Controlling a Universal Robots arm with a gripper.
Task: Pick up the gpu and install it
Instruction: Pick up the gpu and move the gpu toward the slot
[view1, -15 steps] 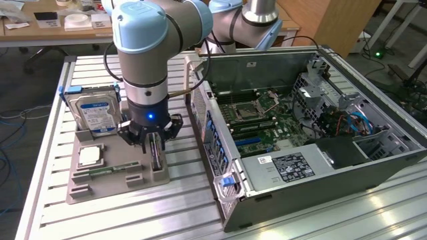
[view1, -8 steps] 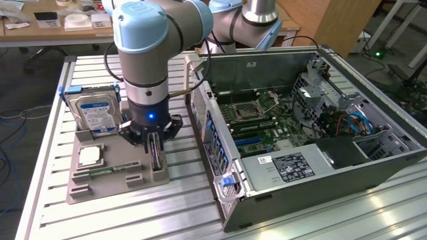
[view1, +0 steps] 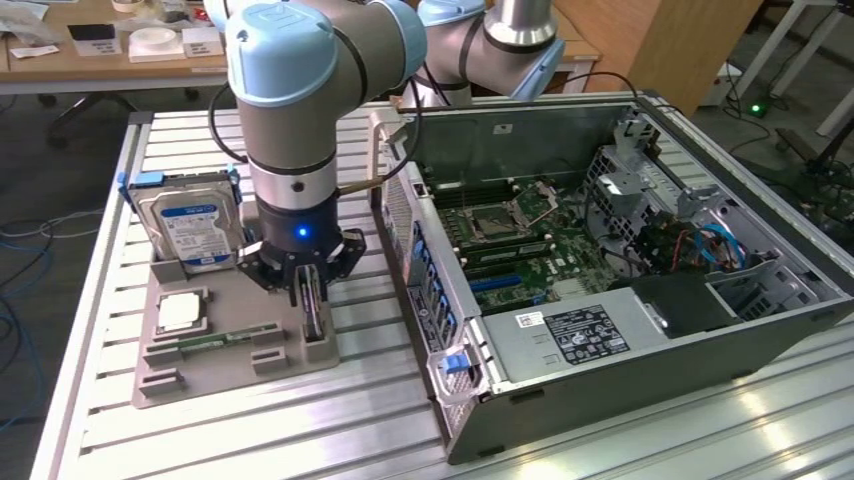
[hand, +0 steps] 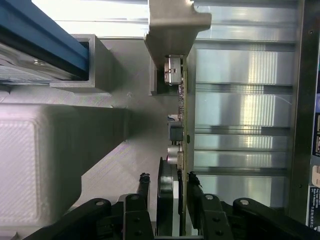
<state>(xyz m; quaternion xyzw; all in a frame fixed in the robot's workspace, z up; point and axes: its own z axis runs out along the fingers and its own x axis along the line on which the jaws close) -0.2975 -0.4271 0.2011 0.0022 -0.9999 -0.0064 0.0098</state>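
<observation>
The gpu (view1: 316, 320) stands on its edge in a slot at the exterior view's right end of the grey parts holder (view1: 200, 375). My gripper (view1: 310, 290) has come straight down over it. In the wrist view the gpu (hand: 178, 125) runs away from me as a thin card, with its board, small components and black shroud edge showing. My gripper (hand: 168, 177) straddles its near end, one black finger on each face, not yet pressed in on the card. The card still sits in the holder's slot.
A silver hard drive (view1: 187, 225) with a blue-white label stands at the holder's back. A processor (view1: 180, 312) and a memory stick (view1: 220, 340) lie on the holder. The open computer case (view1: 747, 330) with its motherboard (view1: 521, 250) lies to the exterior view's right, on the slatted table (view1: 667, 430).
</observation>
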